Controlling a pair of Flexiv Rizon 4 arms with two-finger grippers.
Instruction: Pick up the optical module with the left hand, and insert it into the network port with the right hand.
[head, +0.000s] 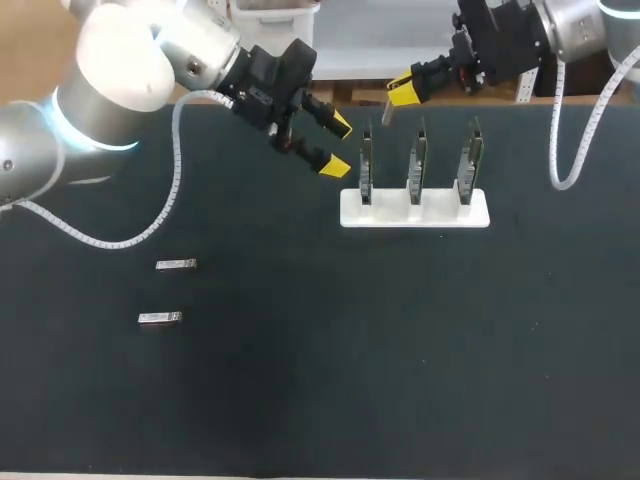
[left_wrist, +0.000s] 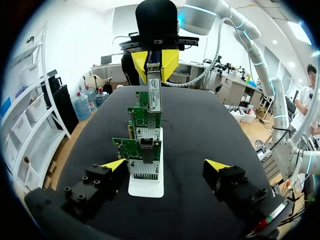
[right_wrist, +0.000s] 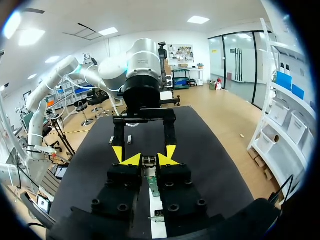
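Note:
My right gripper (head: 400, 95) is shut on a silver optical module (head: 386, 112), holding it just above the leftmost of three green network cards (head: 366, 160) that stand upright in a white holder (head: 415, 212). In the left wrist view the held module (left_wrist: 154, 95) hangs from the right gripper (left_wrist: 155, 67) over the farthest card. In the right wrist view the module (right_wrist: 149, 165) sits between the right gripper's fingers (right_wrist: 149, 161). My left gripper (head: 338, 146) stands open and empty just left of the holder, facing the nearest card (left_wrist: 140, 150).
Two more silver modules (head: 176, 264) (head: 159, 318) lie on the dark table at the left. In the right wrist view they lie beyond my left gripper (right_wrist: 144, 150). The holder's other cards (head: 417, 160) (head: 469, 160) stand to the right.

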